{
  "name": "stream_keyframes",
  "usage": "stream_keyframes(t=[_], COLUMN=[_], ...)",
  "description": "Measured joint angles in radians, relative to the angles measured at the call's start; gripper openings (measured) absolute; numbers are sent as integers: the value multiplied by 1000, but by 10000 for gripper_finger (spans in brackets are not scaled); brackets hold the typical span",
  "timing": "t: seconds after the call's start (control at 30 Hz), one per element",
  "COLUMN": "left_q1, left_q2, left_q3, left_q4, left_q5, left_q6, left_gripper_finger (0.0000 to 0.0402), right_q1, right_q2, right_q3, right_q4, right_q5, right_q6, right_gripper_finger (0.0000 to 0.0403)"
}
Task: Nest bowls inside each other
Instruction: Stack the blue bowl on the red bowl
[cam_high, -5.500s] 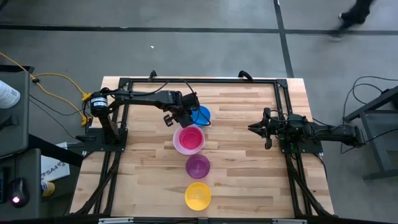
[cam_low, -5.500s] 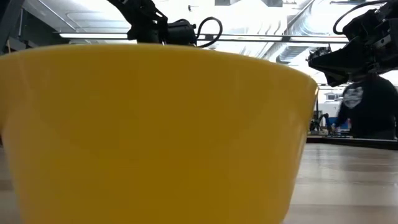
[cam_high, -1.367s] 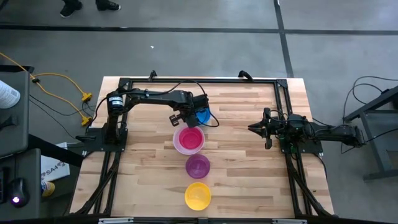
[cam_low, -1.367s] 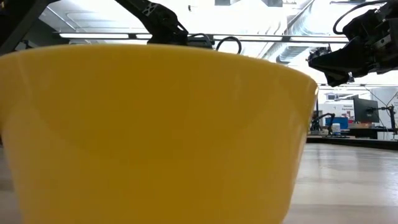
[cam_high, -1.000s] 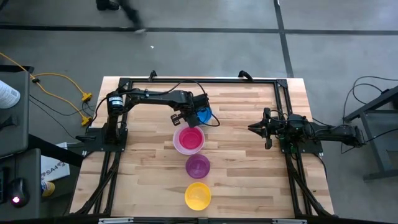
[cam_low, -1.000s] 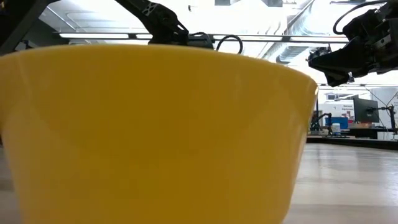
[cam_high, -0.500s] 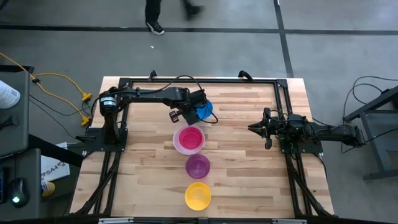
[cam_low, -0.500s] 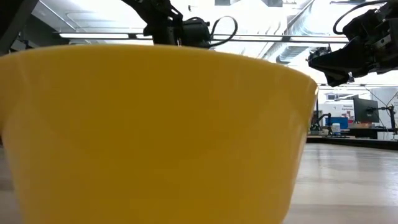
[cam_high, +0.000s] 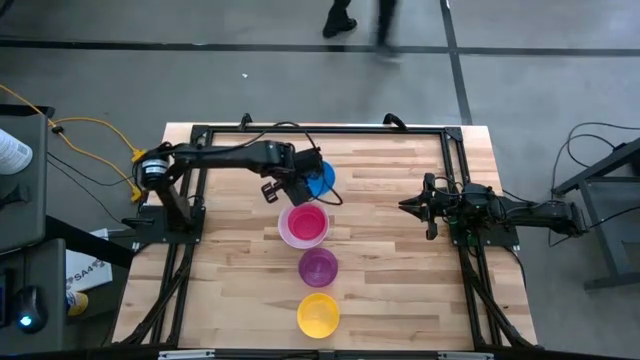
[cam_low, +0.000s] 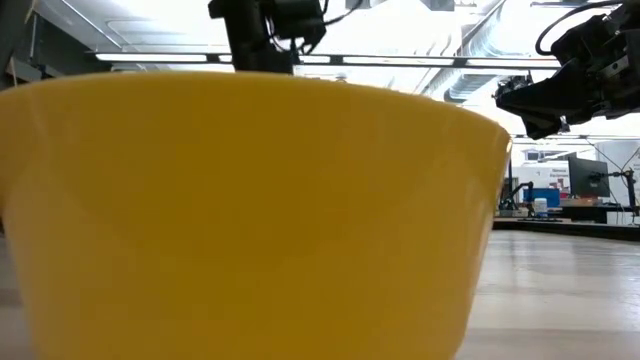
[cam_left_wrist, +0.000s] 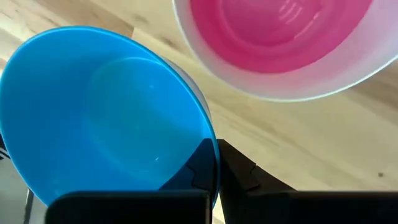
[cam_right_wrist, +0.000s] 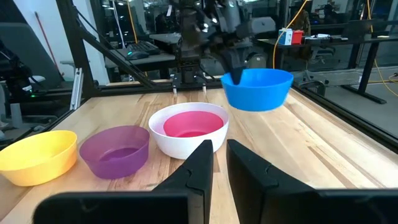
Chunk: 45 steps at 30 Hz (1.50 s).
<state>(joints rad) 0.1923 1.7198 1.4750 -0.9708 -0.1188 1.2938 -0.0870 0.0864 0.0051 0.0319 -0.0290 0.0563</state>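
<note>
Five bowls: blue bowl (cam_right_wrist: 257, 88) aloft, rim clenched in left gripper (cam_high: 300, 182); pink bowl (cam_high: 305, 220) nested in white bowl (cam_right_wrist: 188, 146); purple bowl (cam_high: 318, 266) and yellow bowl (cam_high: 318, 313) alongside. Right gripper (cam_high: 416, 205) idle, narrowly parted, empty.

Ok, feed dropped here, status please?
Left gripper shut on blue bowl, lifted. Pink bowl nested in white bowl. Right gripper idle at right. Nothing blocking.

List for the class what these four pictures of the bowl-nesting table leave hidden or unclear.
- Low view: the yellow bowl fills the frame, hiding the other bowls and most of the table.
- High view: the left gripper covers part of the blue bowl.
- Left wrist view: the white bowl holding the pink bowl is cut off by the edge.
</note>
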Motion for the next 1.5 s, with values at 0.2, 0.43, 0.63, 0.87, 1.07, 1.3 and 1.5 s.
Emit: stream_keyframes(t=[0.2,0.43,0.63,0.87,1.07,1.3,1.5], left_q1=[-67,-163,-248,-296,-313,-318,-317], left_q2=[-26,-35,-36,-36,-35,-35,-35], left_q3=[-1,-2,-21,-62,-95,-155,-192], left_q4=[-36,-91,-86,-67,-36,29,69], left_q5=[9,-2,0,29,36,39,39], left_q6=[-69,-172,-286,-428,-466,-468,-461], left_gripper_finger=[0,0,0,0,0,0,0], right_q1=[0,0,0,0,0,0,0], right_q2=[0,0,0,0,0,0,0], right_q3=[0,0,0,0,0,0,0], right_q4=[0,0,0,0,0,0,0], right_q5=[0,0,0,0,0,0,0], right_q6=[0,0,0,0,0,0,0], right_gripper_finger=[39,39,39,39,39,39,39])
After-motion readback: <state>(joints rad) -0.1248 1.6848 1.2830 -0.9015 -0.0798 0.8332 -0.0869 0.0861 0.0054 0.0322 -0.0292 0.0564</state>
